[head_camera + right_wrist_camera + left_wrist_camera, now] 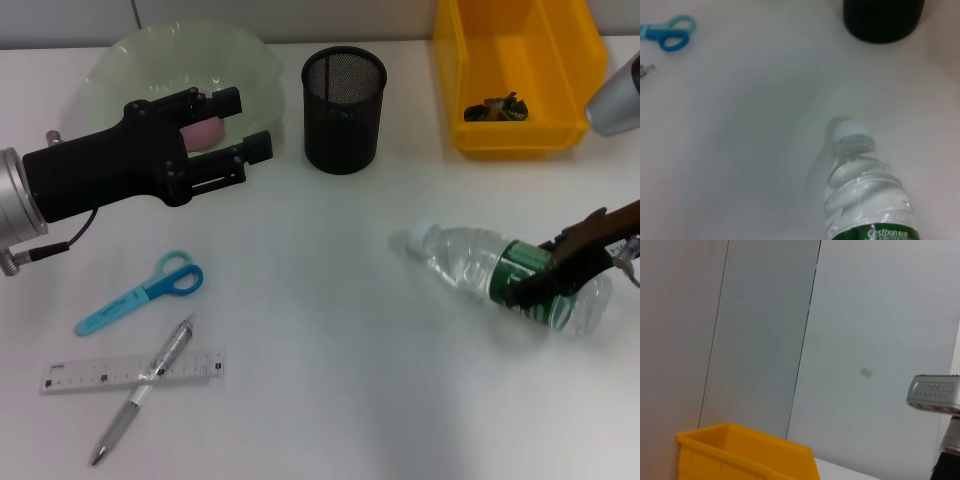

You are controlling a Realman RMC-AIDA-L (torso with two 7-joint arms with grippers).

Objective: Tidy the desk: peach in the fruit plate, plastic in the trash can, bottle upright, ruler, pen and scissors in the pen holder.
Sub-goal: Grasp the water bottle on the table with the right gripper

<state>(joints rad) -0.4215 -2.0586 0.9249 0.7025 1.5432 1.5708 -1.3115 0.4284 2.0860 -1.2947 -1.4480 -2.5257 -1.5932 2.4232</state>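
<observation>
Two hands working: right hand (545, 275) is grasping the lying water bottle (500, 272) at its green label on the table (330, 330); left hand (235, 130), released, is hovering over the fruit plate (120, 65).

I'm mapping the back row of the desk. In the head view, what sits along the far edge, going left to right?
Pale green glass fruit plate with a pink peach in it → black mesh pen holder → yellow plastic bin holding crumpled plastic.
</observation>
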